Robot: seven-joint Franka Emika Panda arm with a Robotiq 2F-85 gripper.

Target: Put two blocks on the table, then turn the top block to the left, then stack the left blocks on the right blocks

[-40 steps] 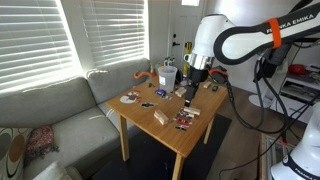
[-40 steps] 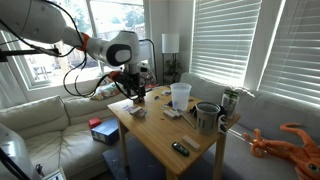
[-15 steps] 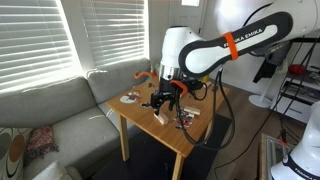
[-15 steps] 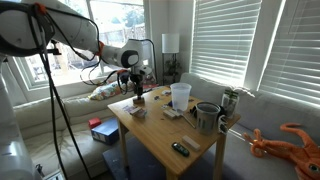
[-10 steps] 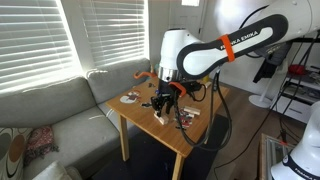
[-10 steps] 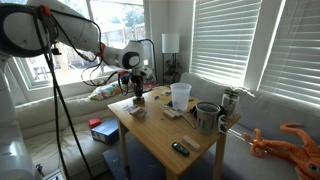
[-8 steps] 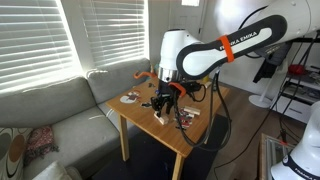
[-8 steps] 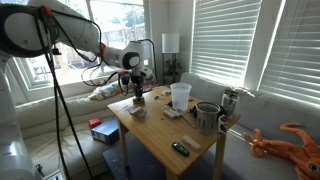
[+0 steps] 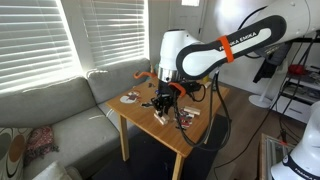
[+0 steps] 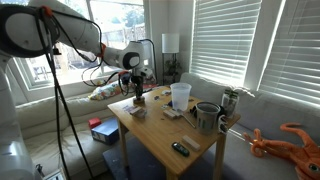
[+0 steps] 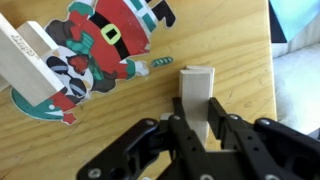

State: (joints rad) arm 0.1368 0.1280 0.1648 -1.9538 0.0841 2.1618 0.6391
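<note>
In the wrist view a pale-tan wooden block (image 11: 196,88) lies on the honey-coloured table (image 11: 120,125), and my gripper (image 11: 201,127) is shut on its near end, black fingers pressed to both sides. A second pale block (image 11: 22,58) leans at the left edge beside a Santa figure card (image 11: 100,45). In both exterior views the gripper (image 9: 161,109) (image 10: 137,98) is down at the table (image 9: 190,140) (image 10: 160,135) surface near a corner. The held block is small but visible there.
A white cup (image 10: 180,95), a dark mug (image 10: 206,116) and small dark clutter (image 10: 180,148) stand on the table. A grey sofa (image 9: 60,110) lies beside it, a lamp (image 10: 169,44) and blinds behind. The table edge (image 11: 272,90) runs close at the right.
The jaws have closed on the block over the last second. The arm itself has moved a little across and down since then; earlier it moved a short way over and down from above the Santa card to this corner.
</note>
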